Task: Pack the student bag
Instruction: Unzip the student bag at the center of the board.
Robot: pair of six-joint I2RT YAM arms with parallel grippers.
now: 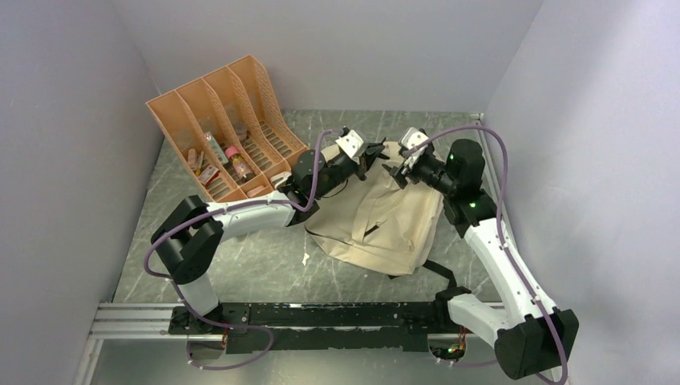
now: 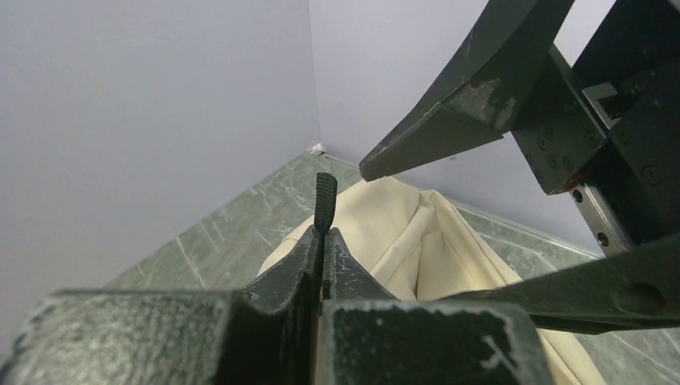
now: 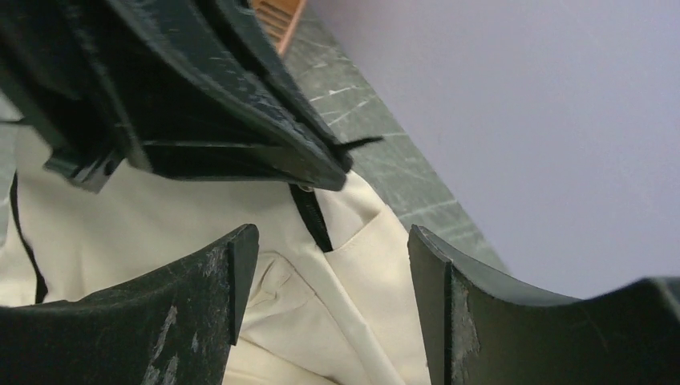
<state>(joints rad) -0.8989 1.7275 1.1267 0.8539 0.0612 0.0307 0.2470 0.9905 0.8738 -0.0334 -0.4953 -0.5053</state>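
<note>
Left hand (image 1: pixel 377 154): fingers pressed together, pinching a black tab (image 2: pixel 325 199). The tab is ribbed and stands up from between the tips. In the right wrist view it sticks out free from this hand's tip, apart from the bag below.

Right hand (image 3: pixel 329 281): spread, nothing between the two sides. It faces the left hand head-on, close to it, tips apart from it. In the left wrist view its dark fingers (image 2: pixel 465 112) bracket the space just past the left hand's tips, one above and one below.

Student bag (image 1: pixel 393 224): cream fabric, lying slack on the table (image 1: pixel 265 265). It sits beneath both hands and spreads from them toward the arm bases. Its far end lies well below the two hands and the pinched tab. Dark zipper lines cross the fabric. A black strap (image 1: pixel 437 273) trails from its near corner, on the right hand's side.

Orange file organizer (image 1: pixel 228 120): well off to the left of the left hand, beyond that arm's forearm, its dividers leaning back. Small items (image 1: pixel 232 156) lie in its slots, too small to identify.
</note>
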